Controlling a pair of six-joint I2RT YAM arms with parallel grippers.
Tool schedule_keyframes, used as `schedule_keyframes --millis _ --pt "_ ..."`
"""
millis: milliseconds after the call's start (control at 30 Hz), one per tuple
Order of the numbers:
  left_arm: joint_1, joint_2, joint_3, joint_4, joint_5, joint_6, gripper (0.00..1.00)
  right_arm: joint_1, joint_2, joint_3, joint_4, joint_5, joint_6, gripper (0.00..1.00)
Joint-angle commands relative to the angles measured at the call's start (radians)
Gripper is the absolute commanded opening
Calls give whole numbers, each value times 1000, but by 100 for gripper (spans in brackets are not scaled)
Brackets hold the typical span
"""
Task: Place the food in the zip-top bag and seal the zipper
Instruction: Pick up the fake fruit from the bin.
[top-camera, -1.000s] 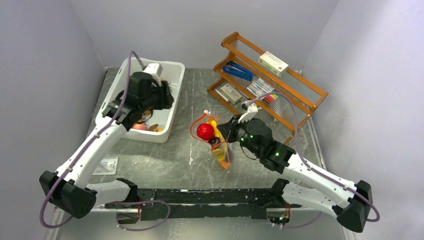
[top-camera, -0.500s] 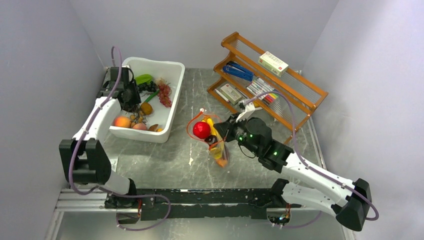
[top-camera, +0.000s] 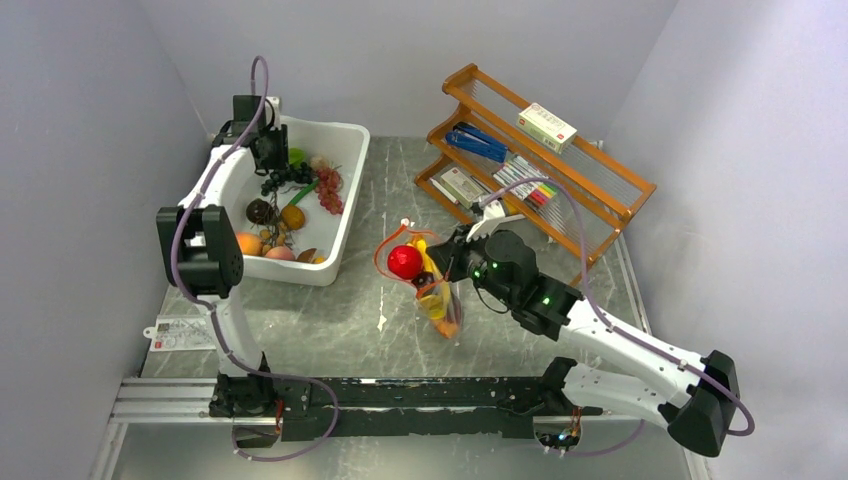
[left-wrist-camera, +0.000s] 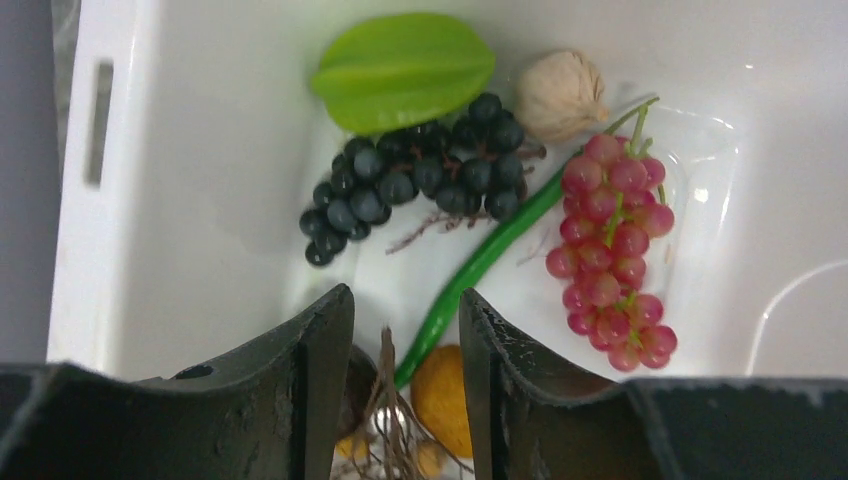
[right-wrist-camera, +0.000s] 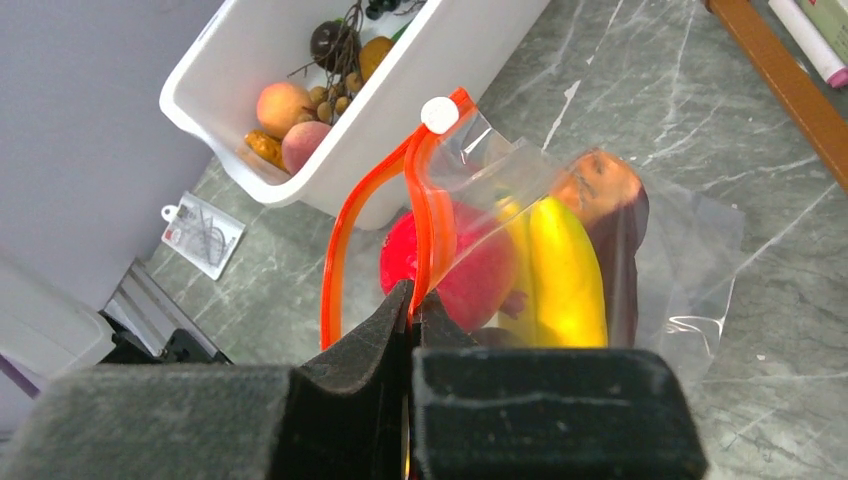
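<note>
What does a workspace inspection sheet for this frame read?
Surface: grey marbled tabletop, no spills seen.
Job's things: clear zip-top plastic bag open-mouthed, red round fruit and yellow banana inside; dark grapes in white plastic tub.
Clutter: wooden rack holding pens and a box; small flat packet.
Grippers: left gripper open over tub; right gripper shut on orange-red zipper strip.
Cables: purple cable looped along each arm.
Surroundings: plain grey walls.

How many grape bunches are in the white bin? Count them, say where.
2. A dark bunch lies beside the green starfruit; a pink-red bunch lies right of it, past the green pod. Others may be hidden.
</note>
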Motion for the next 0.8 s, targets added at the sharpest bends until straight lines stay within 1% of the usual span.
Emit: schedule_keyframes --millis 0,67,133,167,200,233,333,433,600,700,767 --pt "-2 72 115 7 63 148 44 -5 -7 65 21 42 -3 0" --pt "-2 99 129 24 65 170 46 -4 -3 66 23 46 7 0" --pt "-2 126 142 37 88 223 48 -4 8 68 27 36 13 0" --pt "-3 140 155 25 108 273 50 -4 15 73 25 31 13 0" --pt "-5 152 167 12 109 340 52 -5 23 79 21 29 12 0" --pt "-6 159 170 11 93 373 54 -5 31 88 17 28 11 0" --pt "-6 156 142 46 86 460 54 -4 38 105 -5 28 2 0" --pt "-6 150 88 112 129 550 58 -4 24 102 -9 46 -10 0" --pt "-8 179 50 154 162 697 58 -4 6 132 -48 94 -37 0" --pt "-8 198 57 143 197 741 58 -5 -5 123 -45 107 -46 0" --pt "-8 206 45 165 190 761 59 -5 -5 113 -37 118 -49 0"
